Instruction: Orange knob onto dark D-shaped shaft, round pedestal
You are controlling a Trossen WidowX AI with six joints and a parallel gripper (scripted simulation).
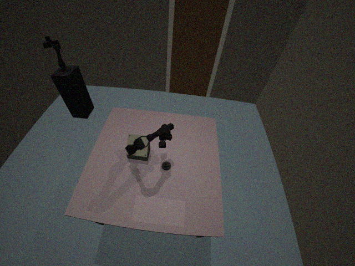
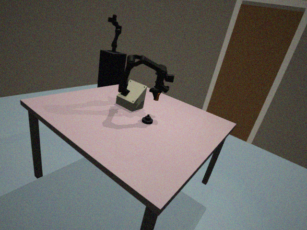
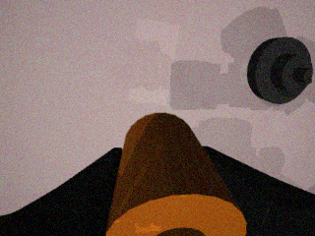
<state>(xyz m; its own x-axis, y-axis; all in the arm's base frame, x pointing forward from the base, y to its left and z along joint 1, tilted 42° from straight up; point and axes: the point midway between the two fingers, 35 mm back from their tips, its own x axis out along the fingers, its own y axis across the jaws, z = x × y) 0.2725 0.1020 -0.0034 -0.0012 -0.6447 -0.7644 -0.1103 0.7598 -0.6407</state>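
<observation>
The orange knob (image 2: 158, 96) (image 3: 179, 208) is held between the fingers of my gripper (image 2: 156, 95) (image 3: 160, 155), which is shut on it above the table. In the wrist view its end face with part of the hole shows at the bottom edge. In the top view the knob cannot be made out under the arm. The dark round pedestal (image 1: 166, 165) (image 2: 147, 120) (image 3: 263, 74) stands on the table, with the shaft (image 2: 148, 115) (image 3: 304, 75) upright on it. The knob is well above the pedestal and off to one side, apart from the shaft. The flat sides are not visible.
The arm stands on a pale, slanted block (image 1: 145, 155) (image 2: 135, 91) on the pink table (image 1: 194, 183) (image 2: 138, 153). A second dark arm on a tall black stand (image 1: 72, 94) (image 2: 111, 69) is beyond the table. Arm shadows lie around the pedestal.
</observation>
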